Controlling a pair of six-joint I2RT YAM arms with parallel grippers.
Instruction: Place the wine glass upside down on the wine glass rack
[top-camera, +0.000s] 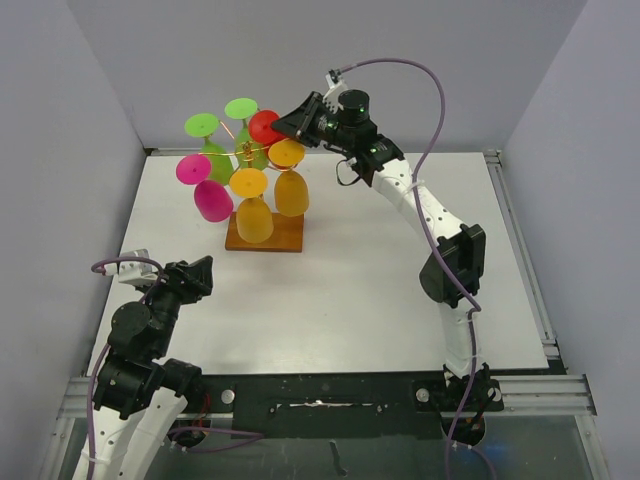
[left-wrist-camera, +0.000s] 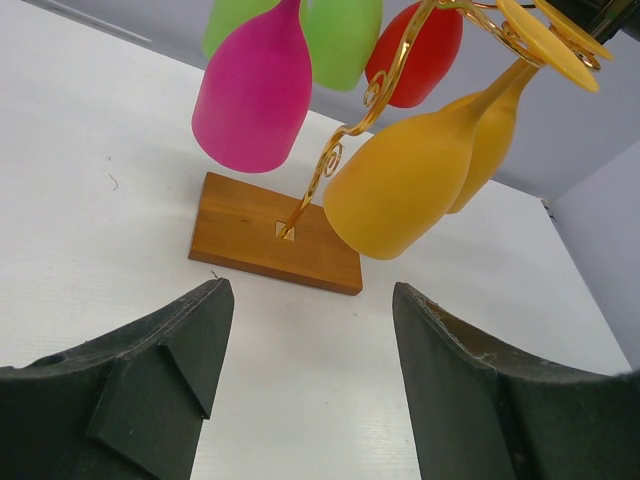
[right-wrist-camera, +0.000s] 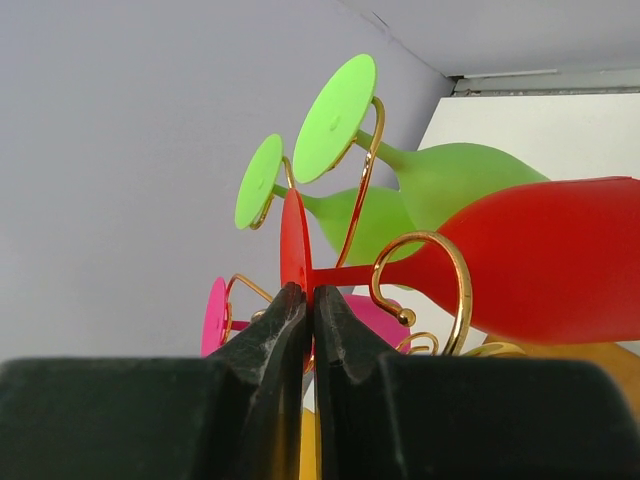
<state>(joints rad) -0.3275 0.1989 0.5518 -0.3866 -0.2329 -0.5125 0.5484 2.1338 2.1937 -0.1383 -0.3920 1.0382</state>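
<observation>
Aloft, right hand tight on wine glass; left hand raised, wide, empty.

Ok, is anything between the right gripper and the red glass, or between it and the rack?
Nothing visible. The right gripper is shut on the foot of the red wine glass, whose stem crosses a gold curl of the wine glass rack, close beside the green glasses.

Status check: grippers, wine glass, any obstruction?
Left fingers open, clear of rack. Right fingers shut on red glass foot, glass inverted at rack. Green glasses close alongside.
</observation>
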